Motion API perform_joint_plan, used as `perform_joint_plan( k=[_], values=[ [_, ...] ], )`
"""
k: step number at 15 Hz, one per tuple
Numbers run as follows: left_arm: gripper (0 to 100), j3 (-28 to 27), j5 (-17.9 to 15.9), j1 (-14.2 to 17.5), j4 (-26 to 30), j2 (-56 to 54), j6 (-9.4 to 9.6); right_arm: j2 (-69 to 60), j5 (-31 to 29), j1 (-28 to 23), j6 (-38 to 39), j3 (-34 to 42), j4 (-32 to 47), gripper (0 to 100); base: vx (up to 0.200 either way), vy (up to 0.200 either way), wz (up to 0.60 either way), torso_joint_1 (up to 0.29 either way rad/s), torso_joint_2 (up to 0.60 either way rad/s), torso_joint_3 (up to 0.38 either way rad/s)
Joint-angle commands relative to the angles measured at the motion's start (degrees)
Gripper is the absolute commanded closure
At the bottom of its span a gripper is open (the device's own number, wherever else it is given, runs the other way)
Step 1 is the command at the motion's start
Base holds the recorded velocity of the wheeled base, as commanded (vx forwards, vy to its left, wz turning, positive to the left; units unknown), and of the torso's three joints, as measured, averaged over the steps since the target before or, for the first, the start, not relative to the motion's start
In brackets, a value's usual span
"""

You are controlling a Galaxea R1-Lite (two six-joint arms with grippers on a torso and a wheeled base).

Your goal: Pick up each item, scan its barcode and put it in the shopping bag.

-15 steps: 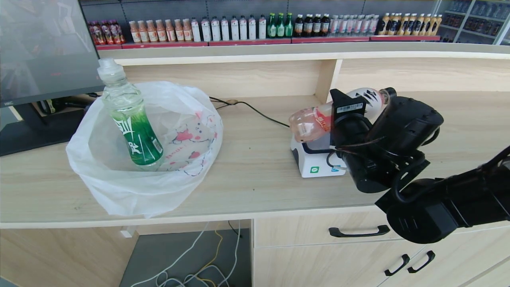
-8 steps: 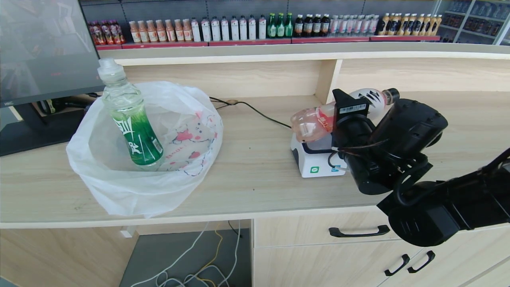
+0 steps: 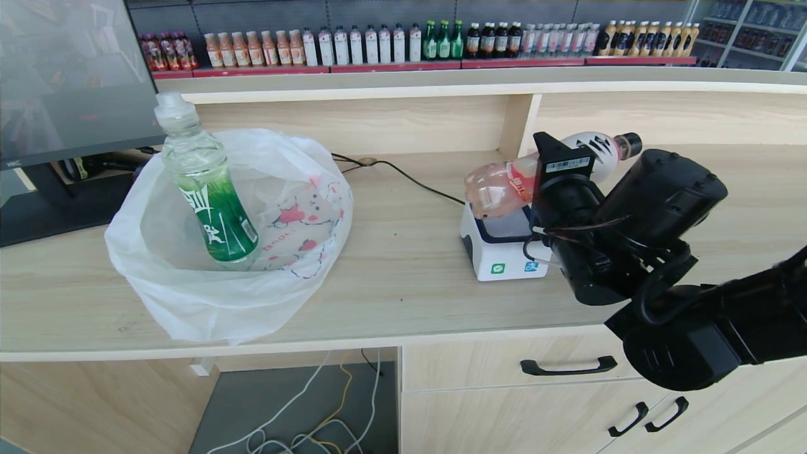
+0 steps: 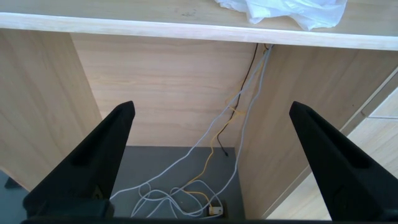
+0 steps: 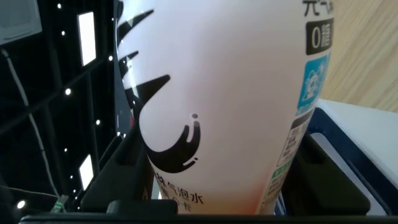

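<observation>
Bottle (image 3: pixel 504 186) with a pink tint and a white-and-pink label lies roughly level in the right claw (image 3: pixel 555 176), which is clamped across its middle, one black finger over the top of the label. Its dark cap points mainly toward the robot's right, slightly toward the back, and its base points toward the robot's left. It hangs close over the white scanner (image 3: pixel 501 252), which stands on the surface right of centre; whether the two touch cannot be told. The right wrist view has the bottle (image 5: pixel 217 93) close up, black brush marks on its label, with the white rim of the scanner (image 5: pixel 360 118) beyond it. Well apart to the left, the white plastic shopping bag (image 3: pixel 189 296) sits open on the surface near its front edge, and a green-labelled bottle (image 3: pixel 214 208) stands in it, tilted, its clear cap rising above the bag's rim. A black cable (image 3: pixel 403 173) runs across the surface from the back wall toward the scanner. A dark monitor (image 3: pixel 63 75) stands at the far left. The left claw (image 4: pixel 211 109) hangs below the surface's front edge with its two fingers spread wide and nothing between them, above loose wires (image 4: pixel 199 180) on the floor.
</observation>
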Motion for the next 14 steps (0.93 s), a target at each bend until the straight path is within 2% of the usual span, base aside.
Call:
perform_joint_plan(
  k=[1, 6, 9, 12, 14],
  values=[
    [0, 0.00, 0.00, 0.01, -0.01, -0.01, -0.02, -0.95, 0.01, -0.19, 0.00, 0.51, 0.05, 100, 0.000, 0.000, 0.00, 0.000, 0.00, 0.000],
    [0, 0.00, 0.00, 0.01, -0.01, -0.01, -0.02, -2.70, 0.89, -0.89, -1.93, 1.04, 0.22, 100, 0.000, 0.000, 0.00, 0.000, 0.00, 0.000],
    [0, 0.00, 0.00, 0.01, -0.01, -0.01, -0.02, -4.02, 6.78, -0.28, -11.69, -1.07, 0.05, 100, 0.000, 0.000, 0.00, 0.000, 0.00, 0.000],
    [0, 0.00, 0.00, 0.01, -0.01, -0.01, -0.02, -5.60, 17.15, -0.28, -21.00, -1.69, -0.74, 100, 0.000, 0.000, 0.00, 0.000, 0.00, 0.000],
    [0, 0.00, 0.00, -0.07, -0.01, -0.01, -0.02, -6.48, 19.00, -0.10, -23.73, -2.92, 0.05, 100, 0.000, 0.000, 0.00, 0.000, 0.00, 0.000]
  ],
)
